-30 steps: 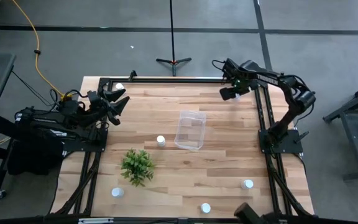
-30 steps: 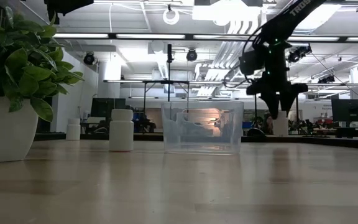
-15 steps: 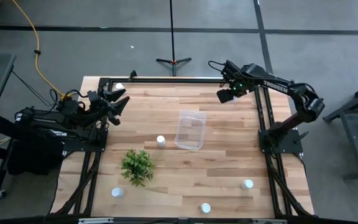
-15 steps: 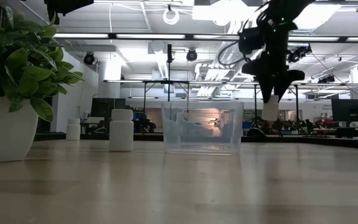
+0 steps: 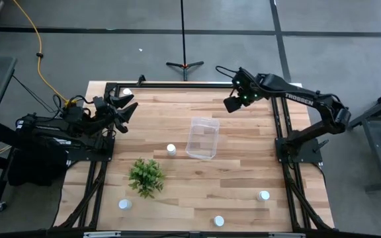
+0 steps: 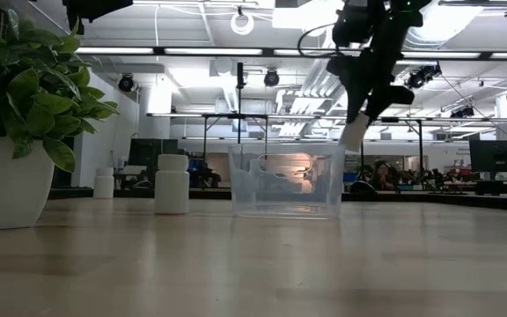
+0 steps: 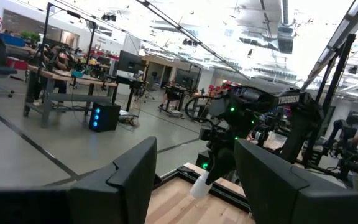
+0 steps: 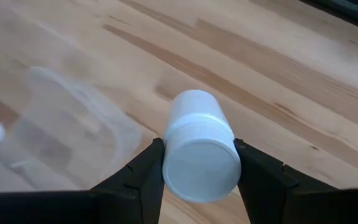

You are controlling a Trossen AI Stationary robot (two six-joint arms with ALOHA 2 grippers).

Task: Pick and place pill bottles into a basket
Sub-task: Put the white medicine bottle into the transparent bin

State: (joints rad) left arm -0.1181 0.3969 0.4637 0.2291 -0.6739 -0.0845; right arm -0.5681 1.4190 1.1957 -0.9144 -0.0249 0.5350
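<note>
Worktop [image 5: 243,165] of pale wood carries everything here, with a dark arm mounted at each side edge. The left arm waits over the left edge toward the far corner, its left claw [image 5: 126,107] standing empty with the fingers parted. The right arm reaches in from the right edge across the far part of the worktop, and the right claw [image 8: 197,163] is clamped on a carried bottle [image 8: 199,146], cap toward the wrist camera, lifted well clear of the wood; the level view shows it hanging tilted above the far right side of the basket [image 6: 286,180].

The clear basket [image 5: 202,137] sits near the middle of the worktop and looks empty. A green plant [image 5: 145,176] stands toward the near left. Loose bottles lie scattered: one [image 5: 170,149] just left of the basket, one at the far left corner [image 5: 127,92], and three along the near edge [image 5: 124,204] [image 5: 219,221] [image 5: 264,196].

The step in hand appears to be the carry of the first bottle toward the basket. Next, the right claw likely needs to travel nearer and leftward until it is squarely over the opening, lower somewhat, then release.
</note>
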